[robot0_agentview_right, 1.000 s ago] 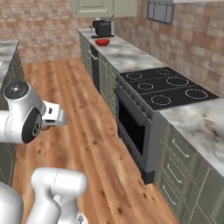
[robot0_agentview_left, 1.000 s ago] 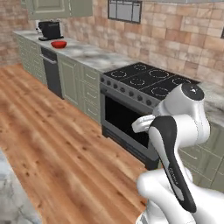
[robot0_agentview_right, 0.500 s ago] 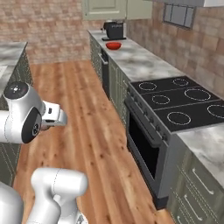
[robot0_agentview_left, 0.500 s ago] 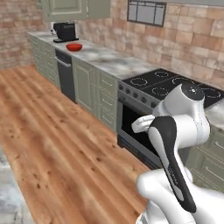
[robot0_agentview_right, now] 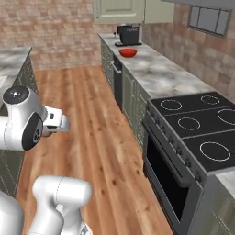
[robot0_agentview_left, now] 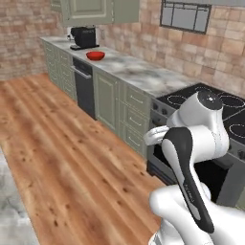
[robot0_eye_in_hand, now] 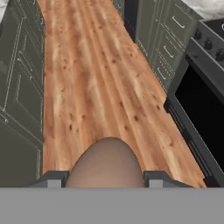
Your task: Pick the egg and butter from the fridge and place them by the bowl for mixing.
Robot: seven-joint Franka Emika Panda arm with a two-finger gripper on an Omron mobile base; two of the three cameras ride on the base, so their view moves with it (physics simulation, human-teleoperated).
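A brownish-pink egg (robot0_eye_in_hand: pixel 106 162) sits between my gripper's (robot0_eye_in_hand: pixel 106 180) two small dark fingertips (robot0_eye_in_hand: pixel 52 179), and the gripper is shut on it. The hand looks down over the wooden floor, held in front of the arm. Far ahead, the bright red bowl (robot0_agentview_left: pixel 95 55) (robot0_agentview_right: pixel 128 53) rests on the marble counter (robot0_agentview_left: pixel 139 72), just before a black coffee machine (robot0_agentview_left: pixel 83 37). The butter and the fridge are out of view.
A black stove (robot0_agentview_right: pixel 197 126) with its oven door (robot0_eye_in_hand: pixel 197 109) stands close on the right. Green cabinets (robot0_agentview_left: pixel 117 103) run under the counter toward the bowl. Another counter with cabinets (robot0_agentview_right: pixel 11 62) is on the left. Wooden floor (robot0_agentview_right: pixel 92 114) stretches between them.
The whole scene has shifted: the base has driven along the floor toward the bowl's end, and the stove has slid nearer and to the right. The arm's pose and the held egg are unchanged.
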